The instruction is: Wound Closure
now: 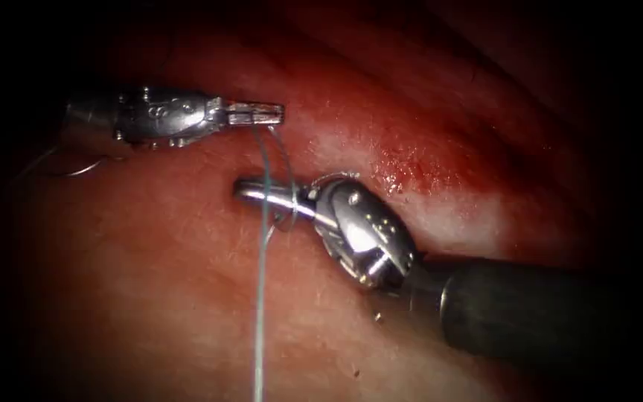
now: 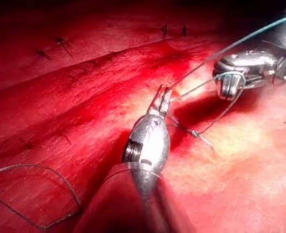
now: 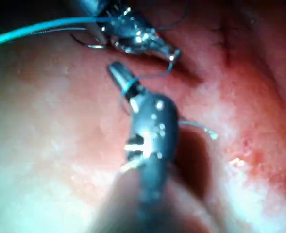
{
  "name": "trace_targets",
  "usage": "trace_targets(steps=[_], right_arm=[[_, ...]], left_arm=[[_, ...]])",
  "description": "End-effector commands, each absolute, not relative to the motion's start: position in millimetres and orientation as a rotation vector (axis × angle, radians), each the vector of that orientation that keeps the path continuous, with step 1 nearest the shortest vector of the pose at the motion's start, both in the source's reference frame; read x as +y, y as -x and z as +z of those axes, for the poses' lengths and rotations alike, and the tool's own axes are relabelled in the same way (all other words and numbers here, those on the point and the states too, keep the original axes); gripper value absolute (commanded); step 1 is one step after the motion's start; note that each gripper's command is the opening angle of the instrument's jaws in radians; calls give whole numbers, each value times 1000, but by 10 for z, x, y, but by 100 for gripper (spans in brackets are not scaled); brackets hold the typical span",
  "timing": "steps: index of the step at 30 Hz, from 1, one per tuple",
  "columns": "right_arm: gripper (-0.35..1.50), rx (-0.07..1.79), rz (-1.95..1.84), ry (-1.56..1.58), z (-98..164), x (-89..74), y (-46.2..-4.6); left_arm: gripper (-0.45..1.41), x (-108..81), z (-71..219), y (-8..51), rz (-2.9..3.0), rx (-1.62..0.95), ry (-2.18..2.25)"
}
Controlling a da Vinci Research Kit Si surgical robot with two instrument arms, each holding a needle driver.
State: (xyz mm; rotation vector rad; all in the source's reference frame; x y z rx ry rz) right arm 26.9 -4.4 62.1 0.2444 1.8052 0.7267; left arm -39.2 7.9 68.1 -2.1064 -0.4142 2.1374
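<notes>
My left tool (image 1: 273,113) reaches in from the upper left, jaws shut on the teal thread (image 1: 260,298), which drops straight down from its tip over the tissue (image 1: 150,298). Just below, my right tool (image 1: 243,190) points left, jaws shut with nothing between them. A loop of thread (image 1: 286,212) is wound round them. The left wrist view shows my left tool (image 2: 163,93) holding the thread (image 2: 240,42) and a short knotted tail (image 2: 197,134) lying on the tissue. A thin curved piece, likely the needle (image 1: 87,171), lies free on the tissue under the left tool's shaft.
Red fluid (image 1: 411,167) wets the tissue right of the tools. Earlier stitches (image 2: 164,31) cross the tissue ridge in the left wrist view. A dark slack thread loop (image 2: 36,194) lies beside the left tool's shaft. The right tool's shaft (image 1: 522,313) comes in from the lower right.
</notes>
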Motion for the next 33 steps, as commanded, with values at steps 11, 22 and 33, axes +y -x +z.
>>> trace_targets(steps=[11,22,33], right_arm=[[-13,1818,841,-205,625,-42,-271],[29,1723,1133,-163,635,-39,-247],[71,1428,1493,-362,651,-54,-247]], left_arm=[[-45,38,690,402,2138,-447,2111],[-45,16,680,395,2106,-436,2128],[-45,8,668,407,2097,-434,2126]])
